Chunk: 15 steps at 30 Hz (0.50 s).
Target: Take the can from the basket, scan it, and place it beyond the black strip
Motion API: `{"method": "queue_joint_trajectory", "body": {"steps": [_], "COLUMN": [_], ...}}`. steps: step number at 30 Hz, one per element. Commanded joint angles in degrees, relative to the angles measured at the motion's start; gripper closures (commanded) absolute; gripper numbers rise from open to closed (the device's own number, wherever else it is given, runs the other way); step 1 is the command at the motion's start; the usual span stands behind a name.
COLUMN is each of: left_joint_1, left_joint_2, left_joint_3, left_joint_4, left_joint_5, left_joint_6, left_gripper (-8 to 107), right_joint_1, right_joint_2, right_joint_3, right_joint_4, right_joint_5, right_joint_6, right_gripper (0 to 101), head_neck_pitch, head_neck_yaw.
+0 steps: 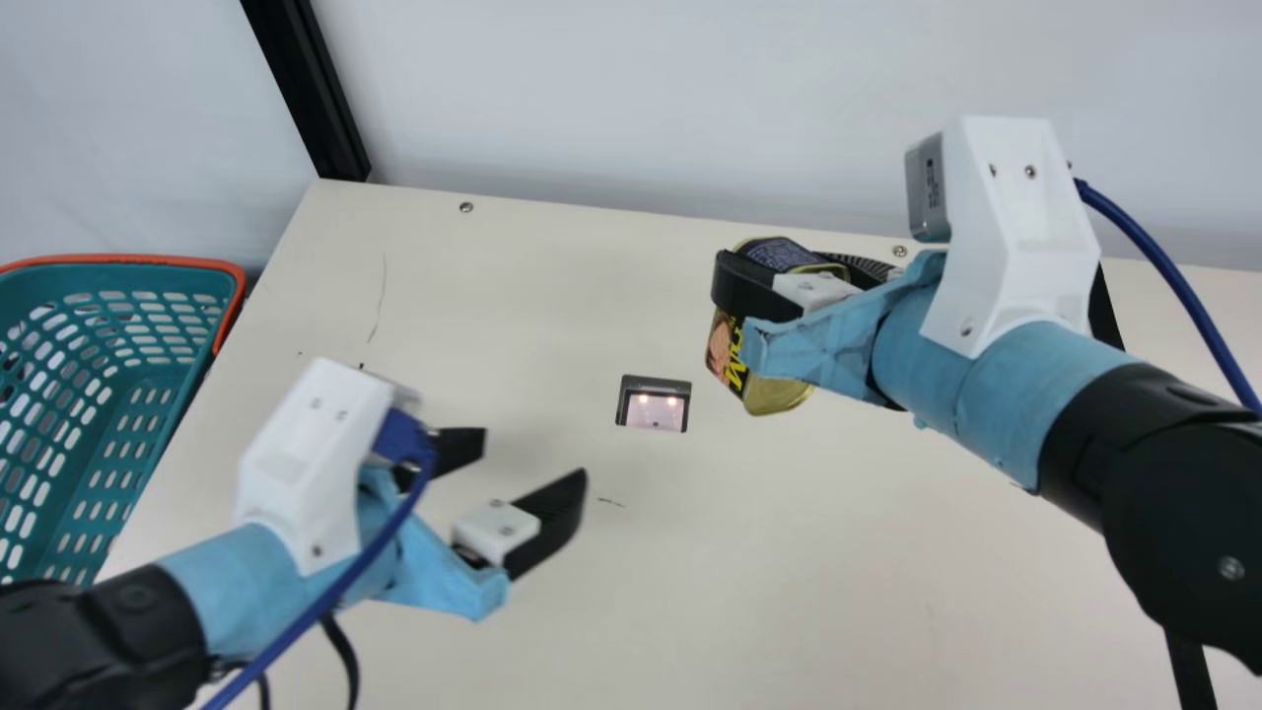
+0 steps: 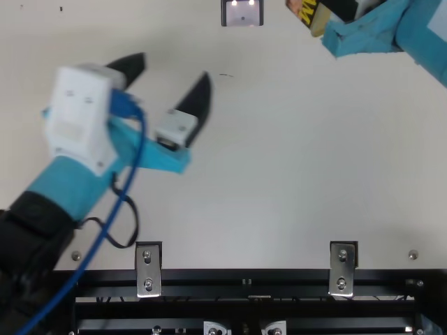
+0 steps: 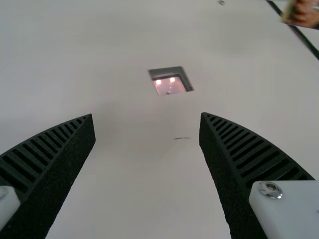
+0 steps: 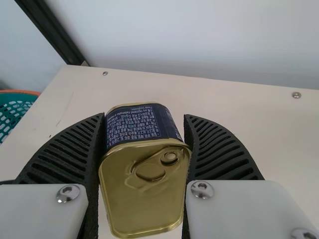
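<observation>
In the main view my right gripper (image 1: 794, 276) holds the can (image 1: 730, 360) above the table, to the right of the scanner window (image 1: 655, 406). From the right wrist view, the can (image 4: 144, 184) is clamped between both ribbed fingers of the right gripper (image 4: 144, 149), its gold pull-tab end facing the camera. My left gripper (image 1: 532, 459) stands open and holds nothing, between the basket (image 1: 163, 394) and the scanner. The left wrist view has the left gripper (image 3: 147, 119) with fingers wide apart over bare table. Part of the black strip (image 1: 1104, 306) is hidden behind the right arm.
The blue-green basket with its orange rim sits at the table's left side. A black post (image 1: 315, 108) rises at the back left corner, and a pale wall stands behind the table. A metal-bracketed black rail (image 2: 244, 279) runs along the front edge.
</observation>
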Motion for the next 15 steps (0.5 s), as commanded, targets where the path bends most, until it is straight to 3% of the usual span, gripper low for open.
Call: {"method": "queue_joint_trajectory", "body": {"steps": [1, 6, 7, 10, 15], "left_joint_1": [5.57, 15.24, 9.69, 14.05, 15.25], "left_joint_2": [-2.95, -9.23, -6.77, -9.13, -9.25], "left_joint_3": [2.87, 7.99, 6.12, 7.93, 7.93], "left_joint_4": [-0.84, -4.2, -3.23, -4.18, -4.18], "left_joint_5": [-1.99, -6.13, -4.93, -6.09, -6.09], "left_joint_6": [1.31, 6.85, 4.56, 6.79, 6.83], "left_gripper": [9, 9, 9, 9, 9], "right_joint_1": [-0.38, -1.72, -2.11, -3.43, -6.29], "right_joint_2": [-0.31, -1.43, -1.62, -2.21, -3.29], "right_joint_3": [0.34, 1.6, 1.83, 2.53, 3.57], "right_joint_4": [-1.13, -3.94, -4.68, -7.37, -12.15], "right_joint_5": [-0.19, -0.42, -0.34, -0.25, 0.12], "right_joint_6": [0.53, 2.07, 2.48, 4.06, 7.1], "right_gripper": [101, 101, 101, 101, 101], "head_neck_pitch": [-0.16, 0.01, 0.12, 0.33, 0.07], "head_neck_yaw": [-0.13, -0.7, -1.2, -4.07, -9.92]}}
